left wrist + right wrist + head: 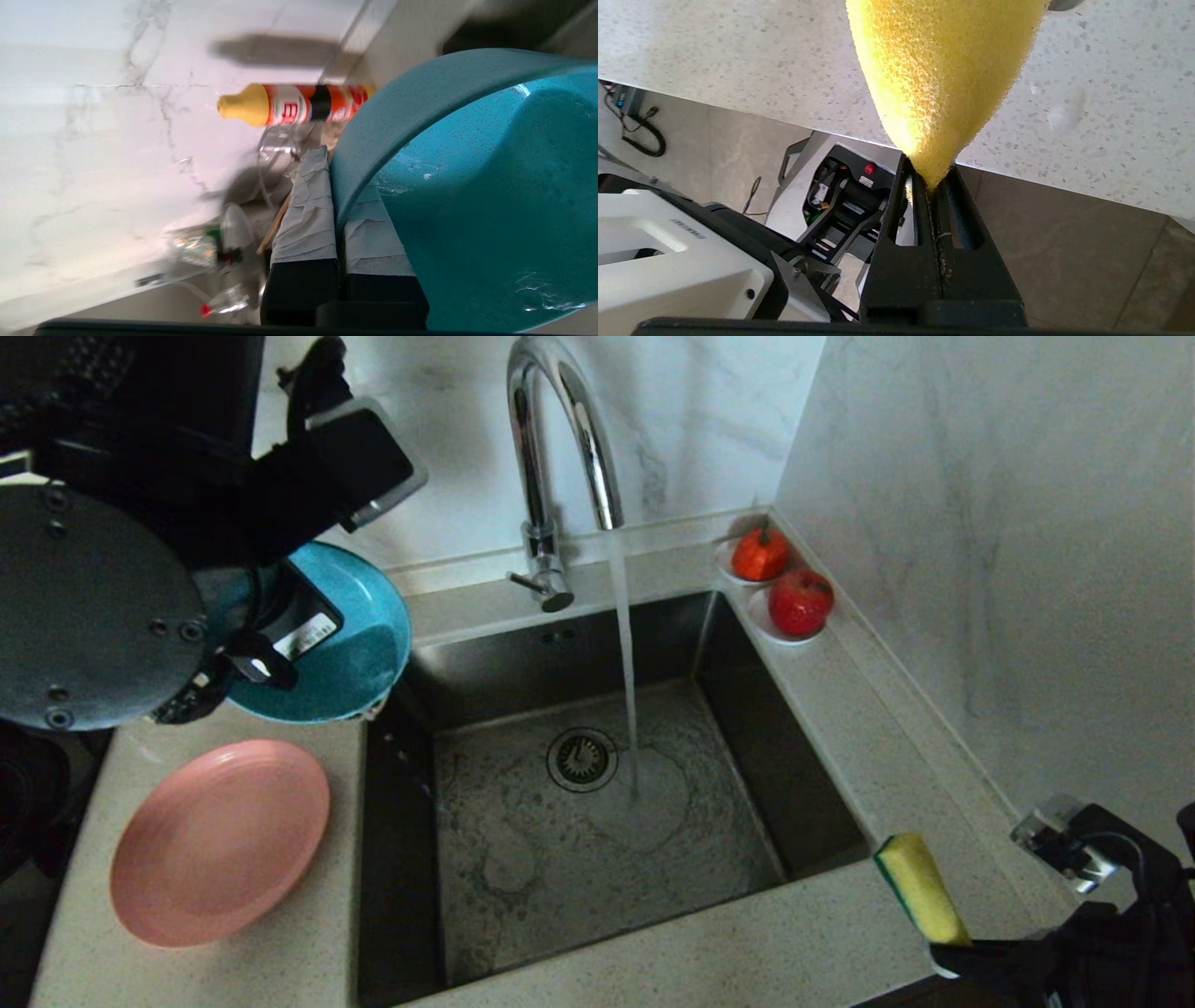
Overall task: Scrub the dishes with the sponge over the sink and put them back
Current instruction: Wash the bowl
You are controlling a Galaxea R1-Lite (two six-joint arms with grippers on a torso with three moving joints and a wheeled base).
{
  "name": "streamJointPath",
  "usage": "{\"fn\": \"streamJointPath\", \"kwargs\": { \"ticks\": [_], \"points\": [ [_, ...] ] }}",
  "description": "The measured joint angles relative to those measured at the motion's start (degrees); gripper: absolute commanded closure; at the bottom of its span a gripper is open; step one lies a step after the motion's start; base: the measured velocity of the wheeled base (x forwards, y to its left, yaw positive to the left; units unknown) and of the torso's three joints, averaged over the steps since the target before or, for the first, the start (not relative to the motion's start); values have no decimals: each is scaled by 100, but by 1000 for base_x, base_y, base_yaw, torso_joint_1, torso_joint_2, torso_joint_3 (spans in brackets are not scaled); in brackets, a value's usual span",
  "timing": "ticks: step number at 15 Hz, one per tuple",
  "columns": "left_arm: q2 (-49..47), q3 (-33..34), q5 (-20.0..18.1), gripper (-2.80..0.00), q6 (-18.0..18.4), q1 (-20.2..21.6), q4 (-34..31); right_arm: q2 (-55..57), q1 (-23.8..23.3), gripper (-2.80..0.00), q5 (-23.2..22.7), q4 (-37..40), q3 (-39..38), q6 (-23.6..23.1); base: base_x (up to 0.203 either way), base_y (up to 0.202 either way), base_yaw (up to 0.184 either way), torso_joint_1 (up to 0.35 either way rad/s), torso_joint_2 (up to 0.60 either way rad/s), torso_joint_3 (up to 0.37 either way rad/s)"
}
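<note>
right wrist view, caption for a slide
Right pincer shut on the yellow sponge above the speckled counter edge.

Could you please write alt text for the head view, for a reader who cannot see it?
The left gripper holds a teal-blue bowl tilted above the counter at the sink's left edge, while the tap runs water into the basin. A pink plate lies on the counter below; at lower right, the right gripper holds the sponge.

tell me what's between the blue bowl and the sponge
In the head view, the sink lies between the blue bowl and the sponge, with water from the tap running into it.
</note>
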State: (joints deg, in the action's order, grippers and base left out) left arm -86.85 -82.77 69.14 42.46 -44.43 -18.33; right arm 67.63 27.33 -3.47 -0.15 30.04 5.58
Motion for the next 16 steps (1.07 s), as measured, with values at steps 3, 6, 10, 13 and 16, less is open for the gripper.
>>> {"fn": "streamJointPath", "kwargs": {
  "ticks": [3,6,10,13,16],
  "points": [
    [-37,409,150,0,22,-49,-1,-29,-2,0,-25,-1,-20,9,0,0,0,0,0,0],
    [-82,785,496,0,7,-55,21,-66,-38,0,-36,2,-38,10,0,0,0,0,0,0],
    [-98,1313,876,0,29,-58,21,-77,-44,0,-75,-1,-39,11,0,0,0,0,0,0],
    [-105,1743,1047,0,28,-52,36,-85,-46,0,-118,-1,-38,11,0,0,0,0,0,0],
    [-202,1969,1119,0,28,-47,29,-94,-77,0,-130,1,-38,11,0,0,0,0,0,0]
  ]
}}
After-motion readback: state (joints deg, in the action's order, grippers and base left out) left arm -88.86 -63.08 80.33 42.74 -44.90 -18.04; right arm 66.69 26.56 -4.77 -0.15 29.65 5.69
